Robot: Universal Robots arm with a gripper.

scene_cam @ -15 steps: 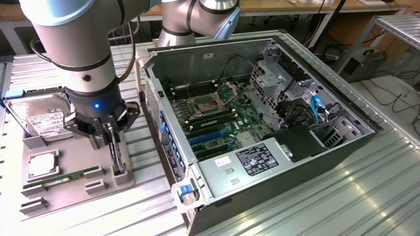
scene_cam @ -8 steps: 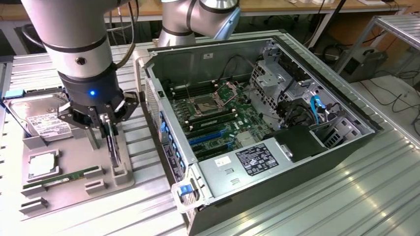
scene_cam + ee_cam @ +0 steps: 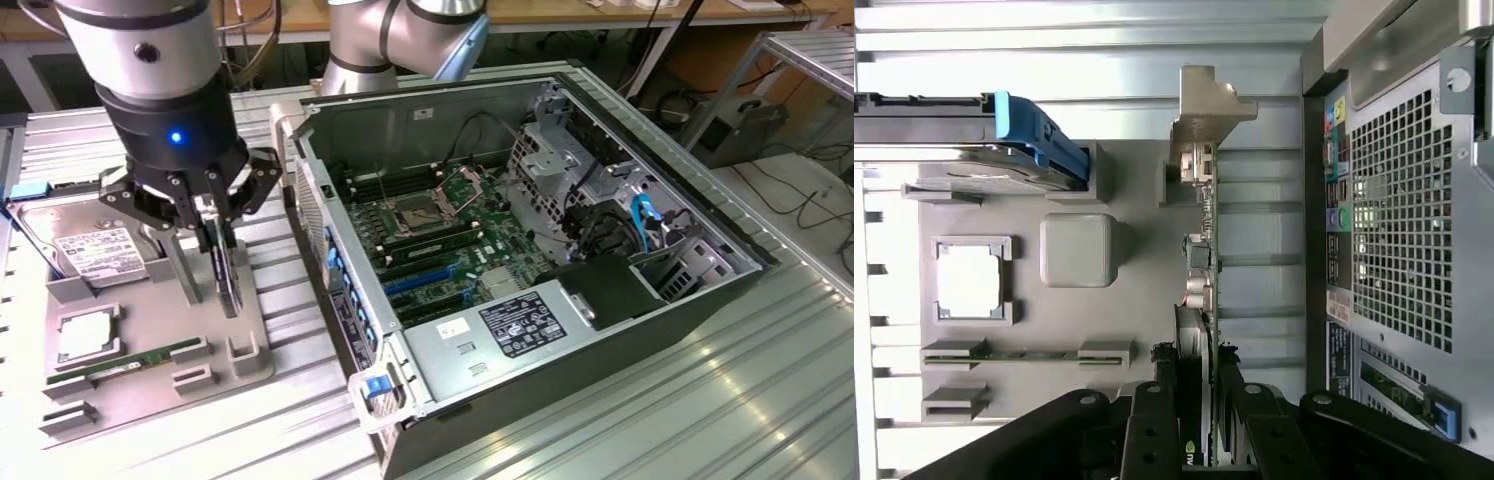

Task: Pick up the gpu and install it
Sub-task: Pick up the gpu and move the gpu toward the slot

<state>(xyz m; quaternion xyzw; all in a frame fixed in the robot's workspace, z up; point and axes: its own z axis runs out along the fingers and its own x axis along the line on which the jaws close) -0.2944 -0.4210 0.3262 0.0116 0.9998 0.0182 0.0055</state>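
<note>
The gpu (image 3: 226,280) is a thin dark card standing on edge at the grey parts tray (image 3: 160,395), on the exterior view's left. My gripper (image 3: 214,228) hangs straight above it, its black fingers (image 3: 1159,405) pressed on both faces of the card, so it is shut on it. In the wrist view the gpu (image 3: 1201,255) runs edge-on away from my gripper (image 3: 1201,395), with its silver bracket (image 3: 1206,110) at the far end. I cannot tell whether the card's lower edge rests in its tray slot or is just clear of it.
The open computer case (image 3: 694,300) lies to the exterior view's right of the tray, motherboard (image 3: 441,230) exposed; its perforated rear panel (image 3: 1404,220) shows beside the card. On the tray are a white-labelled hard drive (image 3: 94,250), a processor (image 3: 83,335), a green memory stick (image 3: 134,358) and a grey post (image 3: 1079,250).
</note>
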